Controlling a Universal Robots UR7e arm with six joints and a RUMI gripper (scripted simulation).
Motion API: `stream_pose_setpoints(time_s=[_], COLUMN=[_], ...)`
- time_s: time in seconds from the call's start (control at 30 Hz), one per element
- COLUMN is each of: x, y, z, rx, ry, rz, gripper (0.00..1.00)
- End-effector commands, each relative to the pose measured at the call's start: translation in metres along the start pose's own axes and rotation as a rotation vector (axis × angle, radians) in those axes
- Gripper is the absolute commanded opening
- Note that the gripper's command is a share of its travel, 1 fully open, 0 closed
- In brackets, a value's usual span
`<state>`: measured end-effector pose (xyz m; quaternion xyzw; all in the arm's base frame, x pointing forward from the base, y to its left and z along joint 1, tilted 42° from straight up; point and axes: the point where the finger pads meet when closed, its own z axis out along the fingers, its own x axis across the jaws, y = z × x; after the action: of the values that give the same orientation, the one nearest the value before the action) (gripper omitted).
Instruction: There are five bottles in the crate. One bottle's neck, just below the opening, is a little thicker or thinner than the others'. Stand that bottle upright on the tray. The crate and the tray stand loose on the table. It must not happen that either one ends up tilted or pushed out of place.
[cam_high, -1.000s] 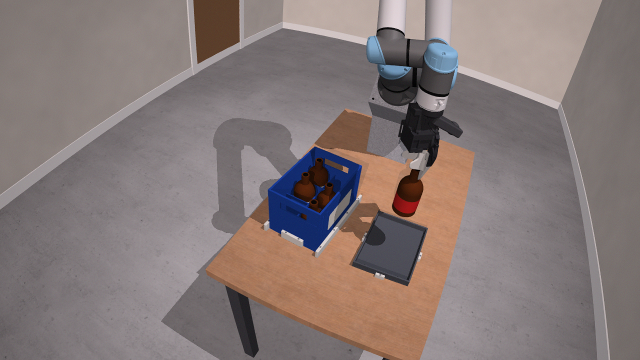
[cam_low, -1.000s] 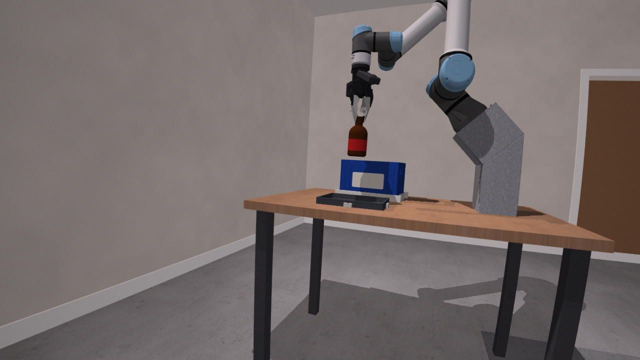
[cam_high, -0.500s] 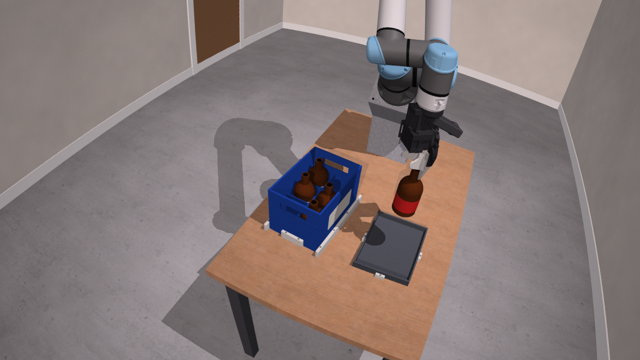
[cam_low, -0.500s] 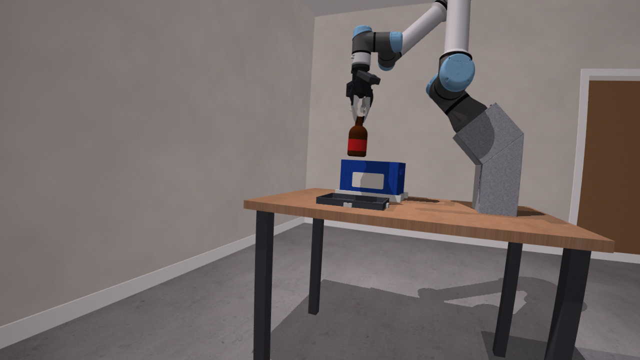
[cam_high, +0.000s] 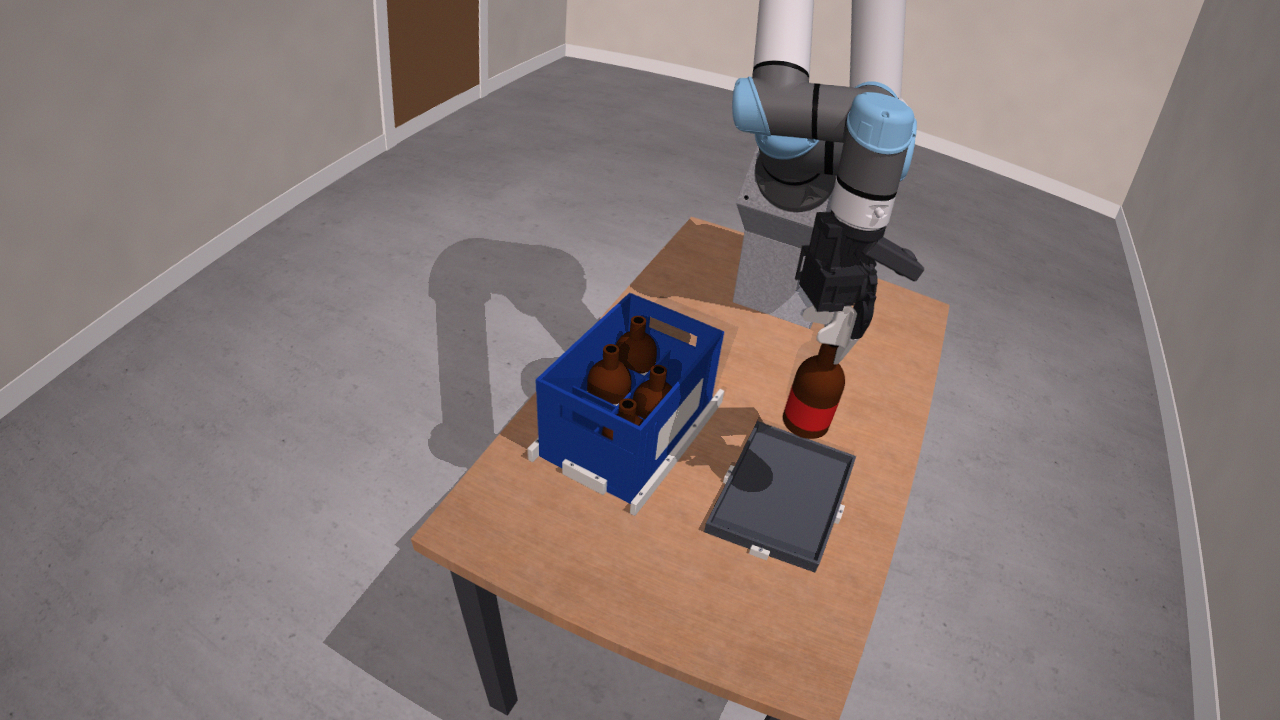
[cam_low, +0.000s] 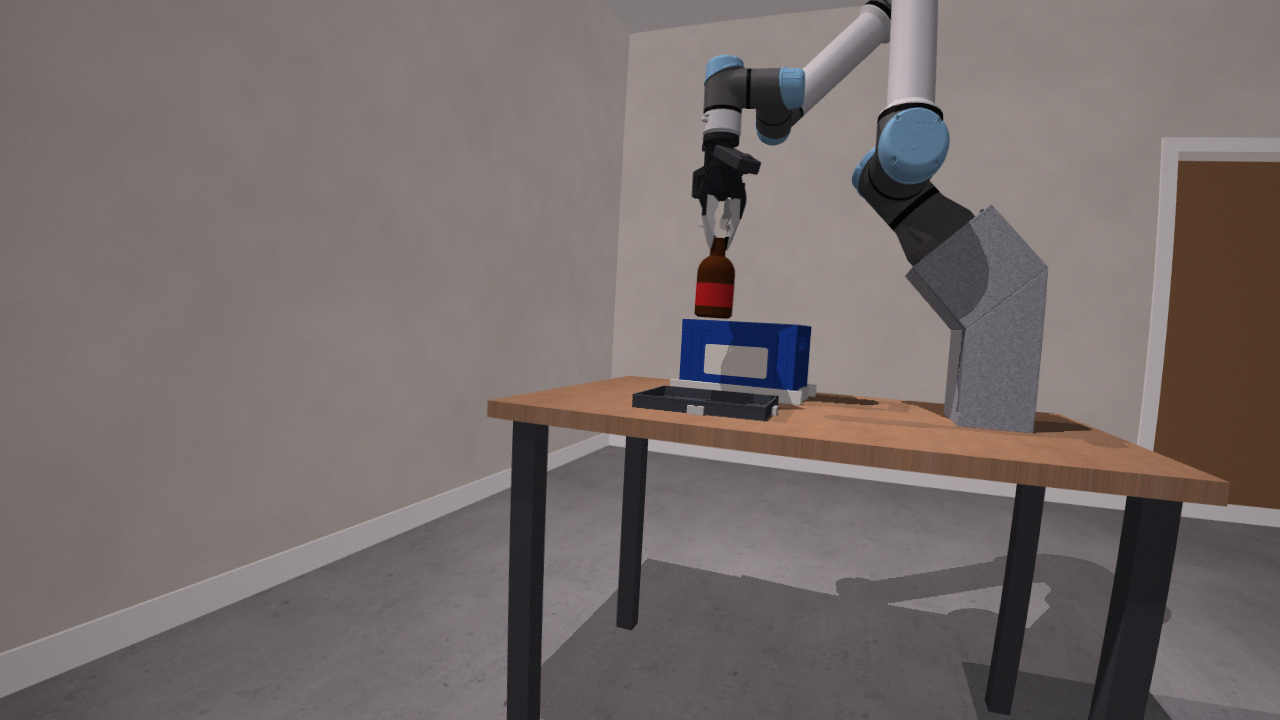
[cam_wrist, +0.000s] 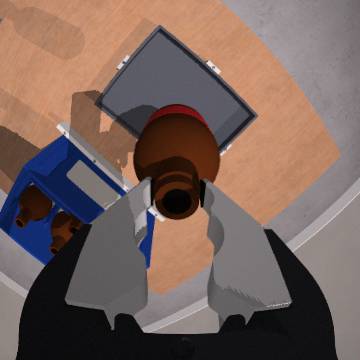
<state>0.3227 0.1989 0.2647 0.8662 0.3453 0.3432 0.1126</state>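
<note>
Gripping a bottle (cam_high: 814, 394) (cam_low: 714, 288) (cam_wrist: 177, 145) by its neck with the gripper (cam_high: 835, 347) (cam_low: 719, 241) (cam_wrist: 177, 180)!
Hanging in the air above the table (cam_high: 626, 582) (cam_low: 859, 438) (cam_wrist: 295, 145), close to upright, clear of crate (cam_high: 581, 438) (cam_low: 791, 353) (cam_wrist: 47, 155) and tray (cam_high: 761, 546) (cam_low: 707, 404) (cam_wrist: 127, 50).
</note>
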Motion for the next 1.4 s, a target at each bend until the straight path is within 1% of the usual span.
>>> stream_pose_setpoints(time_s=[0.0,0.1,0.2,0.6,0.67,1.17,1.23,1.37], x=[0.001,0.001,0.001,0.001,0.001,0.001,0.001,0.001], y=[0.000,0.000,0.000,0.000,0.000,0.000,0.000,0.000], z=[0.007,0.009,0.016,0.050,0.050,0.094,0.094,0.105], rx=[-0.001,-0.001,-0.001,-0.001,-0.001,-0.001,-0.001,-0.001], ry=[0.001,0.001,0.001,0.001,0.001,0.001,0.001,0.001], rz=[0.000,0.000,0.000,0.000,0.000,0.000,0.000,0.000], gripper=[0.00,0.00,0.00,0.00,0.00,0.00,0.00,0.00])
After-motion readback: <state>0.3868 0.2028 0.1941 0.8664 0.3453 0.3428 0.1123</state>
